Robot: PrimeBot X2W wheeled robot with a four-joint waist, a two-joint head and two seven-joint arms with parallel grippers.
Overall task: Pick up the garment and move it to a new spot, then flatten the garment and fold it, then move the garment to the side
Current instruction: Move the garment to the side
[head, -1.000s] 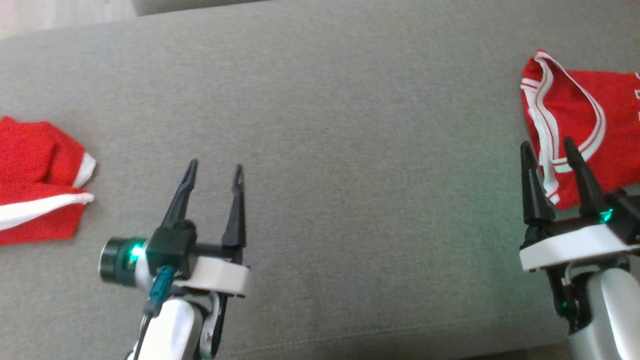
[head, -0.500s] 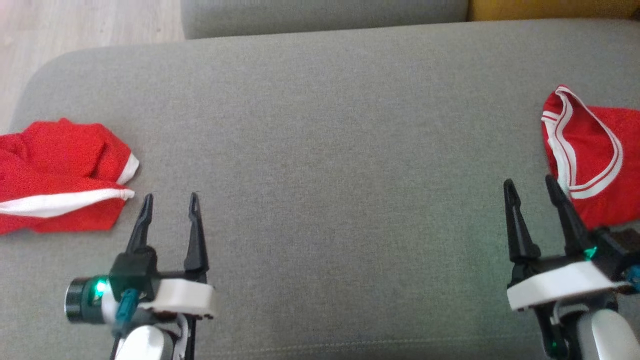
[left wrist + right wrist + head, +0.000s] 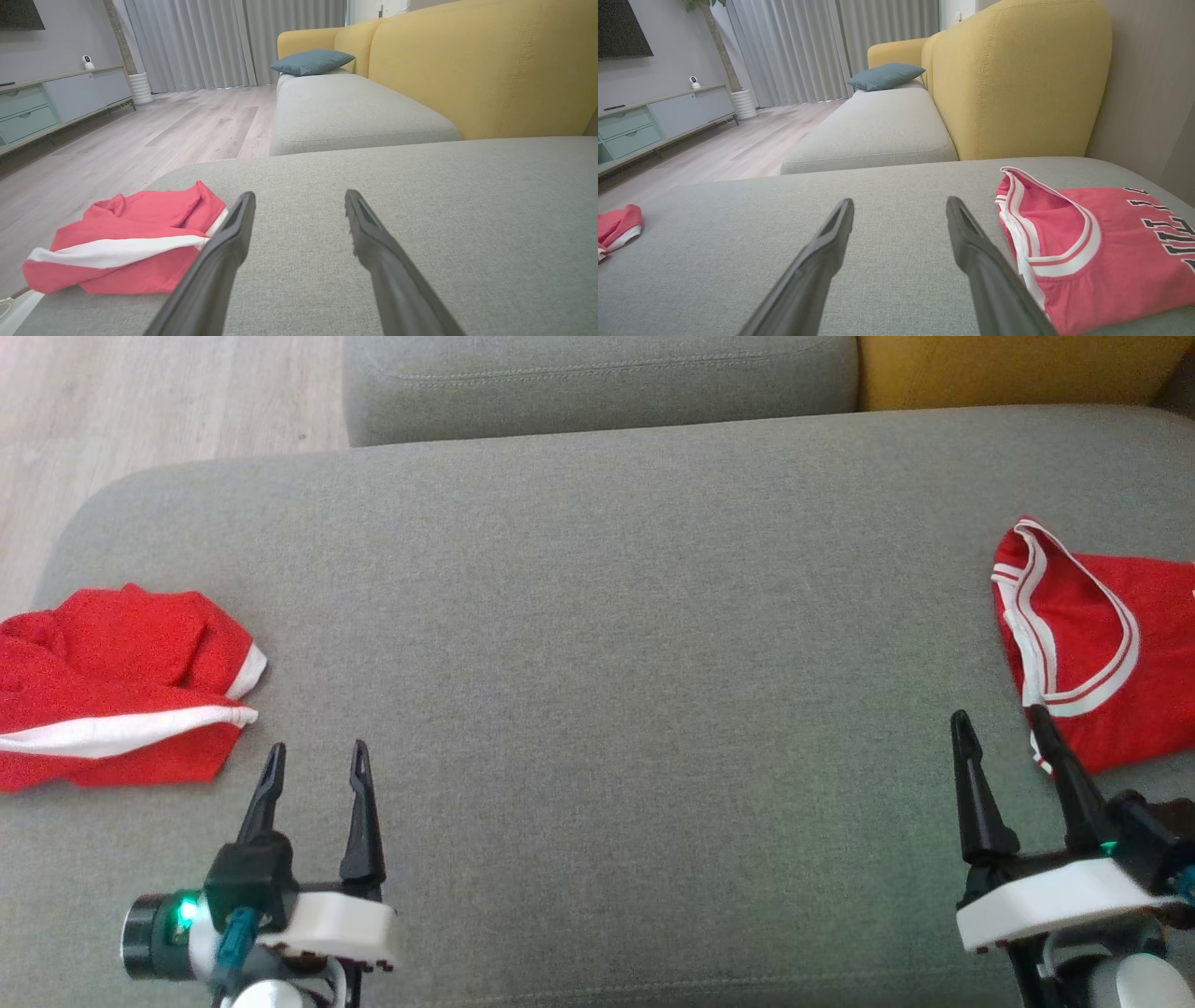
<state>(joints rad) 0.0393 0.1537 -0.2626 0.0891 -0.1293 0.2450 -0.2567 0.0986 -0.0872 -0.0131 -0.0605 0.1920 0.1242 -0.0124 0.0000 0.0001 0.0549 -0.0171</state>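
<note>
A crumpled red garment with a white stripe (image 3: 112, 681) (image 3: 126, 240) lies at the left edge of the grey cushion (image 3: 607, 663). A folded red jersey with white trim and dark lettering (image 3: 1092, 635) (image 3: 1101, 242) rests at the right edge. My left gripper (image 3: 316, 756) (image 3: 299, 200) hovers open just right of and nearer than the crumpled garment, holding nothing. My right gripper (image 3: 999, 721) (image 3: 899, 207) is open and empty beside the jersey's near left corner.
Beyond the cushion are a second grey seat (image 3: 597, 383) (image 3: 355, 112), a yellow sofa back (image 3: 1008, 369) (image 3: 1017, 84) with a teal pillow (image 3: 313, 60), and wood floor (image 3: 159, 392) to the left. A low cabinet (image 3: 56, 98) stands against the far wall.
The head camera has tilted up, so the whole picture slid down. Both grippers have drawn back toward me and the left one moved left, nearer the crumpled garment. Both stay open.
</note>
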